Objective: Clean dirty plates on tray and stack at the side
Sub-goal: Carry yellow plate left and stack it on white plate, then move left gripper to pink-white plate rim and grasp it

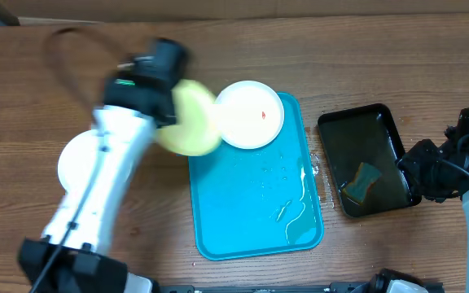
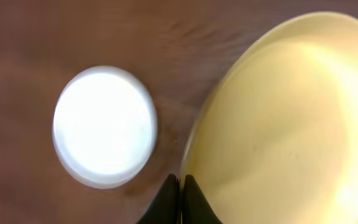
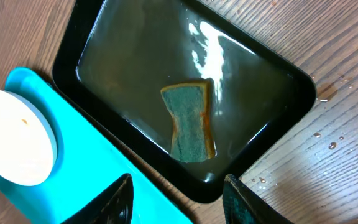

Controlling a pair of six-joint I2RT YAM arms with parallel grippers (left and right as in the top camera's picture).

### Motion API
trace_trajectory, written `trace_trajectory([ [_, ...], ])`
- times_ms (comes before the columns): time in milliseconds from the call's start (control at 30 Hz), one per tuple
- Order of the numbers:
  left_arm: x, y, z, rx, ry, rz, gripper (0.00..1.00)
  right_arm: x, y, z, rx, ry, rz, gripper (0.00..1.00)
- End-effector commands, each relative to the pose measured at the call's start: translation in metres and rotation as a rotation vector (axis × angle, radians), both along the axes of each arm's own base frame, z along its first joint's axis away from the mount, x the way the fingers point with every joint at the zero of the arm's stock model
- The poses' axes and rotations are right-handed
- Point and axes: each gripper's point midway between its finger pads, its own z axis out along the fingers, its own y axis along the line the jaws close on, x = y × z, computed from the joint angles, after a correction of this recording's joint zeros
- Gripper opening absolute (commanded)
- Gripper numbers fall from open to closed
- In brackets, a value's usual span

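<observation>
Over wooden table (image 1: 381, 65), yellow plate (image 1: 192, 126) aslant

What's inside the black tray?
A green sponge with an orange-brown edge lies in the black tray, in what looks like water. Whatever is beneath the sponge is hidden.

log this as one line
left gripper: shut on yellow plate | right gripper: open | speckled plate: on blue tray | white plate: on table

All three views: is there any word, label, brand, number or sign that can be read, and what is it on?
No readable text anywhere.
The blue tray, white plates, yellow plate, black tray and sponge carry no print.
A green patch on the left arm is too blurred to read.
</observation>
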Motion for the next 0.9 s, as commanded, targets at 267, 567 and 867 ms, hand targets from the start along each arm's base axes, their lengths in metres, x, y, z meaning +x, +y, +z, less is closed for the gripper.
trace_trajectory([
  [267, -0.086, 0.167, -0.091, -0.382, 0.11, 0.65, 0.04, 0.003, -0.001, 0.007, -0.01, -0.025, 0.013, 0.48],
  [567, -0.07, 0.171, -0.1, -0.578, -0.015, 0.49, 0.58, 0.003, -0.001, 0.007, -0.011, -0.025, 0.012, 0.49],
  [867, 0.003, 0.059, -0.038, -0.665, -0.138, -0.198, 0.92, 0.003, -0.001, 0.007, -0.012, -0.025, 0.016, 0.49],
])
